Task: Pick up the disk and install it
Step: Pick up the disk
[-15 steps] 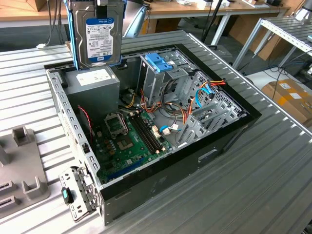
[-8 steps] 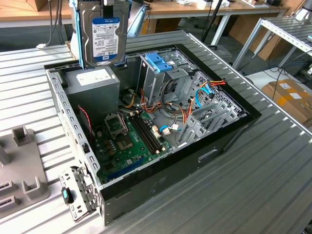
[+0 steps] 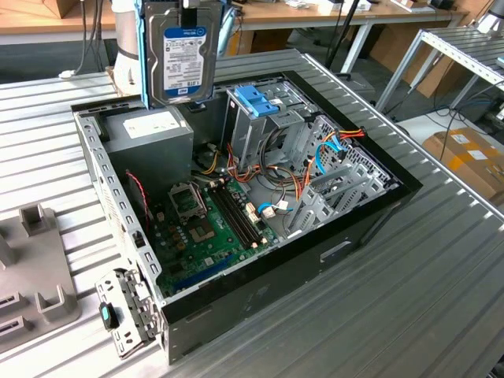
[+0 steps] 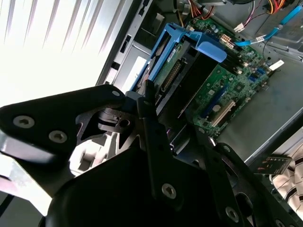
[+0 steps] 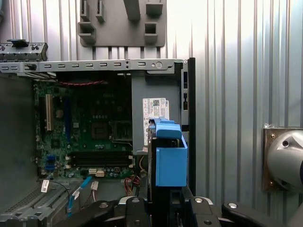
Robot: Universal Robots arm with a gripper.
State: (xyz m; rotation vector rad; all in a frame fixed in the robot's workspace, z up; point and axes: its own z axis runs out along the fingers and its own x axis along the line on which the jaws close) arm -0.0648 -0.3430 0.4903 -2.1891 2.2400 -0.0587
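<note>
Pick-up is judged done. The disk (image 3: pixel 179 51) is held upright in the air, clear of the worktop (image 3: pixel 409 299), with its label turned to the exterior view. The gripper (image 5: pixel 163 205) fingers are closed tight on the disk's two flat faces. It hangs over the grey power-supply box (image 3: pixel 150 134), at the corner of the open computer case (image 3: pixel 260 299) nearest the worktop's far edge. Installation is left to do: the disk is not seated in the drive cage (image 3: pixel 256 110).
</note>
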